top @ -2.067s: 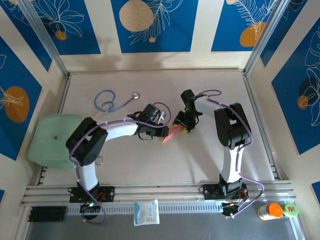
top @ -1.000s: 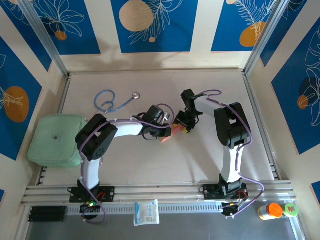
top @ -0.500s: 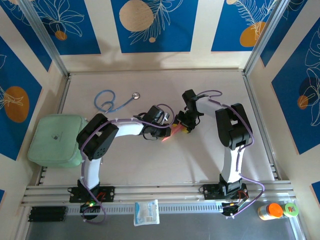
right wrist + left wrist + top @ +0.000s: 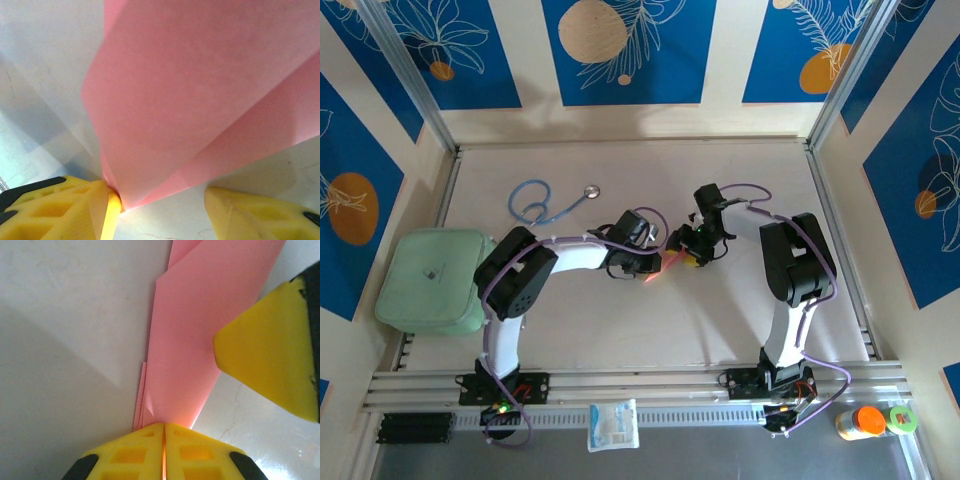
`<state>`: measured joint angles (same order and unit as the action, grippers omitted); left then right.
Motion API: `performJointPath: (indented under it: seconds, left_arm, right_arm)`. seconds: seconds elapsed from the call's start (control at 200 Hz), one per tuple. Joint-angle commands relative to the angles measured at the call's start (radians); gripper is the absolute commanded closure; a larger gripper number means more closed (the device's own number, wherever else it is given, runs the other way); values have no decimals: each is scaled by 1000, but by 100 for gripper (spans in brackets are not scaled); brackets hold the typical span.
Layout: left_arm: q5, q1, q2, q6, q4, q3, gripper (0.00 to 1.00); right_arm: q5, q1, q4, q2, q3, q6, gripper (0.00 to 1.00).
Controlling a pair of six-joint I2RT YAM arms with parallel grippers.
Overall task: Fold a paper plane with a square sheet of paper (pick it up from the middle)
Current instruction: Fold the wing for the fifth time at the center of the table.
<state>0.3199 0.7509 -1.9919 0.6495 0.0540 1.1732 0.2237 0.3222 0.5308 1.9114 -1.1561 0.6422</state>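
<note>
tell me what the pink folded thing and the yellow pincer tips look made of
The folded pink paper looks like thin, matt paper: sharp creases, stacked edges, and light glowing through it near the left pincer. Its yellow fingertips are probably moulded or printed plastic, matt with recessed pockets, though hard rubber is possible.
</note>
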Motion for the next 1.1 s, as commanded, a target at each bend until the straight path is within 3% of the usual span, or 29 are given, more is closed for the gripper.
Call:
performJointPath:
  seconds: [0.0,0.485,0.8,1.096]
  left_arm:
    - [-18,2,-28,-1,58,14,91]
    - [17,-4,7,20,37,15,89]
    - [48,-7,77,44,-28,-8,79]
    - [74,-8,80,75,-116,-45,80]
  right_arm:
    - [-113,17,-65,128,60,-57,43]
    - [-274,61,115,287,-99,46,48]
    - [-329,68,188,350,-154,103,44]
    - [-354,72,204,382,-160,119,43]
